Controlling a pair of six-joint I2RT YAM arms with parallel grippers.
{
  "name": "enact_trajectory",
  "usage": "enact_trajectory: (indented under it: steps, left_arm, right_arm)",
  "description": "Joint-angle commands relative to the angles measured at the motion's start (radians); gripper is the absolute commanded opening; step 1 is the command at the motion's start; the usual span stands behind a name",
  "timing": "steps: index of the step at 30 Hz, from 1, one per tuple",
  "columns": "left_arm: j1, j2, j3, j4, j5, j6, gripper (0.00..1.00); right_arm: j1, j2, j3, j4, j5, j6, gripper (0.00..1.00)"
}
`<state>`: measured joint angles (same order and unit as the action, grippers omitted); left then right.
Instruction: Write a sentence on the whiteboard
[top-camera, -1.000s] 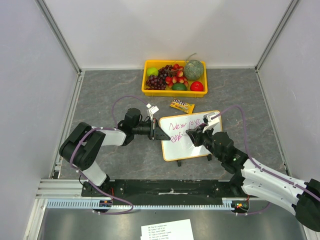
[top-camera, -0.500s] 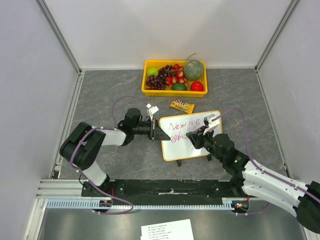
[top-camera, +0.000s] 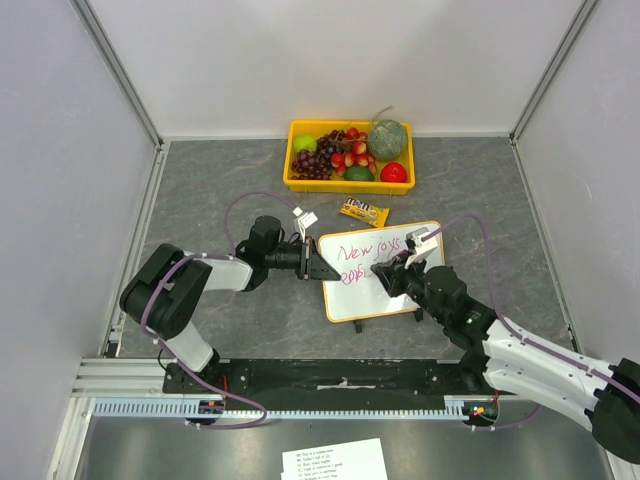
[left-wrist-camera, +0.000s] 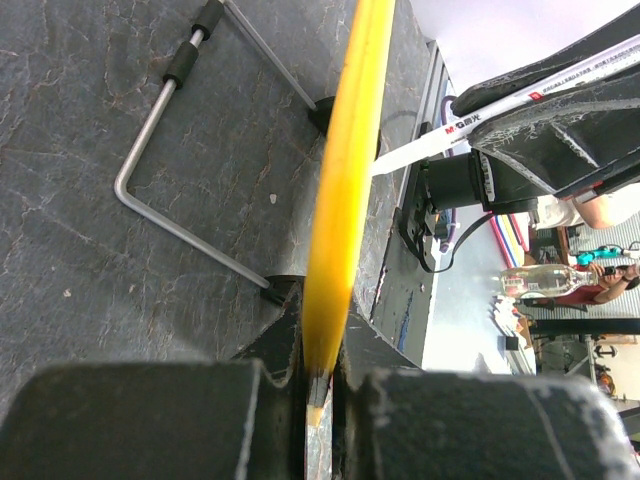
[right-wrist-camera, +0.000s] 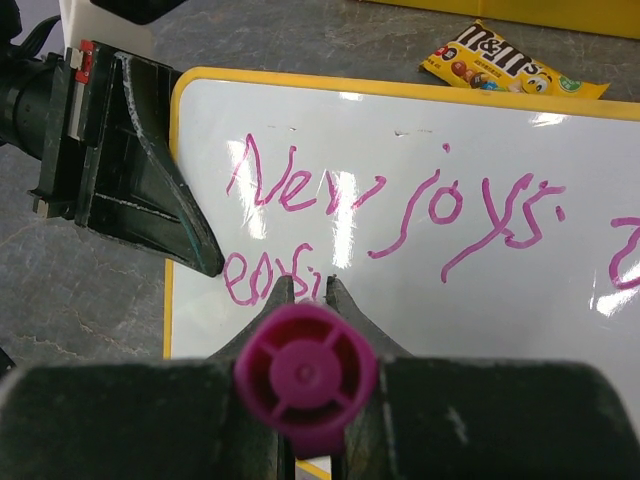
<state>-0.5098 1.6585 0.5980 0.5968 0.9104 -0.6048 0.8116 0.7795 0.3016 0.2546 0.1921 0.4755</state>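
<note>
Our left jaws pinch the whiteboard (top-camera: 365, 300) by its edge, which looks light, stiff and slippery, and our right jaws squeeze the marker (right-wrist-camera: 305, 372).

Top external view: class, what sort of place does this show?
Probably a robotics lab test cell: white wall panels enclose the grey table, left arm and right arm bolted at its near edge.

the whiteboard (right-wrist-camera: 500, 310) has a glossy white face, framed in smooth yellow plastic. the table (top-camera: 200, 190) under it looks matt, grey, rough like stone. behind the whiteboard a thin stand (left-wrist-camera: 190, 237) is bare metal; the marker (right-wrist-camera: 305, 375) before it, white plastic with a magenta end.
</note>
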Motion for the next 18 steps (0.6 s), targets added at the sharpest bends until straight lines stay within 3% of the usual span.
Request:
enact_trajectory:
  steps: [1,18]
  left_arm:
    - [0.021,0.053,-0.015,-0.184,-0.189,0.071,0.02]
    - [0.022,0.058,-0.014,-0.183,-0.185,0.069,0.02]
  right_arm:
    - [0.001,0.033,0.053,-0.003,0.072,-0.034,0.0]
    - [0.001,0.047,0.106,-0.074,0.142,-0.069,0.0]
